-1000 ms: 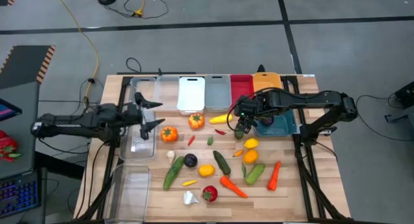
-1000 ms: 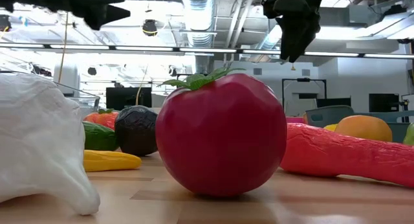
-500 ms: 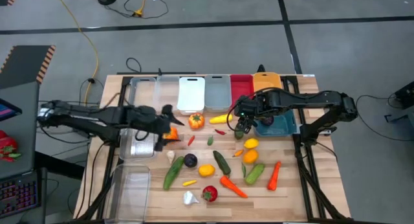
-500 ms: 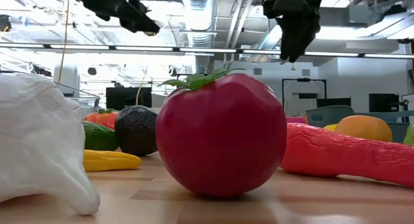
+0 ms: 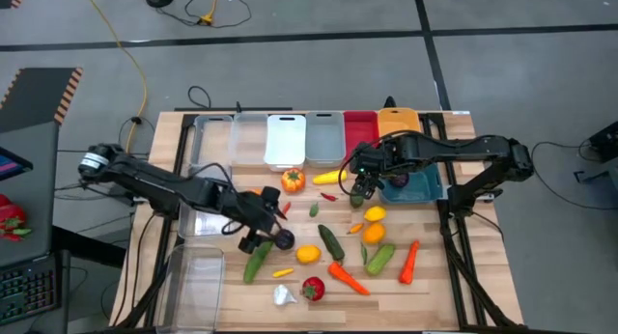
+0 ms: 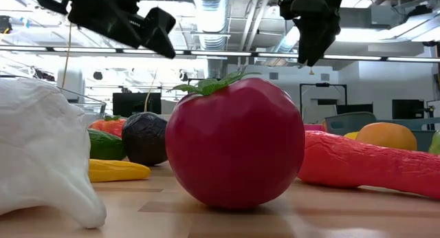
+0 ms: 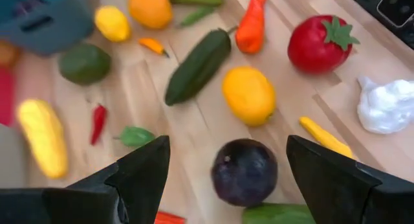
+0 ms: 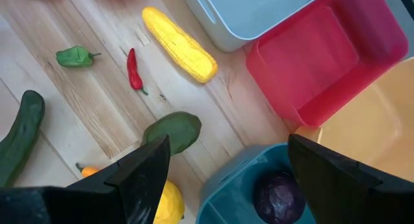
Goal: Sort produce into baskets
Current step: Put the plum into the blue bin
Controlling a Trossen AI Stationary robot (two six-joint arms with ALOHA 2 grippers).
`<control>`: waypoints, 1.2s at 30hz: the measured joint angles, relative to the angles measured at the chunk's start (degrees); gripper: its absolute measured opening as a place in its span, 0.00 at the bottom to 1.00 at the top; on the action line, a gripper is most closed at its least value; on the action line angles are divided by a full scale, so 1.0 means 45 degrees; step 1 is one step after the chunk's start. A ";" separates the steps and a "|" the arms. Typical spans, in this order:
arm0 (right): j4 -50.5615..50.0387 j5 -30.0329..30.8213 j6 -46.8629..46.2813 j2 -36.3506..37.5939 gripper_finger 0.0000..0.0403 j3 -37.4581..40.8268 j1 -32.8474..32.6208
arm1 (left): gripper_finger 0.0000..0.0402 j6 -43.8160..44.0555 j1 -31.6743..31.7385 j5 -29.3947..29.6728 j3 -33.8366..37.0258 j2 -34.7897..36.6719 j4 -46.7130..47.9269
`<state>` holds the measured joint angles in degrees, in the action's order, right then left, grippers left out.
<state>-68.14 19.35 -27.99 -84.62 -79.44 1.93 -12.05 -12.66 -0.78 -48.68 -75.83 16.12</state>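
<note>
The produce lies loose on the wooden table [image 5: 435, 286]: a purple round [image 5: 285, 239], lemon [image 5: 308, 254], cucumber [image 5: 331, 242], carrot [image 5: 348, 276], red tomato [image 5: 313, 289] and white garlic [image 5: 282, 295]. My left gripper [image 5: 268, 228] hangs open just above and left of the purple round [image 7: 244, 172], which shows ahead between its fingers; it touches nothing. My right gripper [image 5: 359, 189] hangs open and empty beside the teal basket [image 5: 415, 187], which holds another purple round [image 8: 278, 195]. The baskets in the far row are clear [image 5: 248, 136], white [image 5: 286, 139], grey [image 5: 324, 136], red [image 5: 360, 129] and orange-yellow [image 5: 398, 120].
Two clear baskets [image 5: 208, 213] [image 5: 193, 281] sit along the table's left side. A yellow corn [image 8: 180, 44], red chili [image 8: 134, 70] and small green pepper [image 8: 74, 56] lie near my right gripper. An orange tomato [image 5: 293, 180] sits near the white basket.
My left gripper has swung from above the left clear basket toward the table's right and near side, sinking and tipping downward, and now stands over the purple round. Its fingers stay open. My right arm has kept still.
</note>
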 joint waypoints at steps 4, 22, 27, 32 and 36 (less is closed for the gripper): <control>0.0005 0.0000 0.0000 0.0000 0.84 0.0000 -0.0010 | 0.74 0.0552 -0.0184 0.0021 -0.0006 -0.0810 -0.0010; 0.0005 0.0000 0.0000 0.0000 0.84 0.0000 -0.0010 | 0.74 0.0447 -0.0457 0.0199 -0.0006 -0.3822 -0.0226; 0.0008 0.0005 -0.0002 0.0000 0.84 0.0000 -0.0010 | 0.74 0.0457 -0.0452 0.0353 -0.0006 -0.4006 -0.0616; 0.0006 0.0005 -0.0003 0.0000 0.84 0.0000 -0.0010 | 0.74 0.0449 -0.0454 0.0356 -0.0006 -0.4002 -0.0936; 0.0005 0.0005 0.0000 0.0000 0.84 0.0005 -0.0010 | 0.74 0.0403 -0.0452 0.0356 -0.0006 -0.4002 -0.0949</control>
<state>-68.12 19.38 -27.99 -84.62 -79.42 1.89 -10.24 -14.70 0.82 -48.71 -93.84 11.85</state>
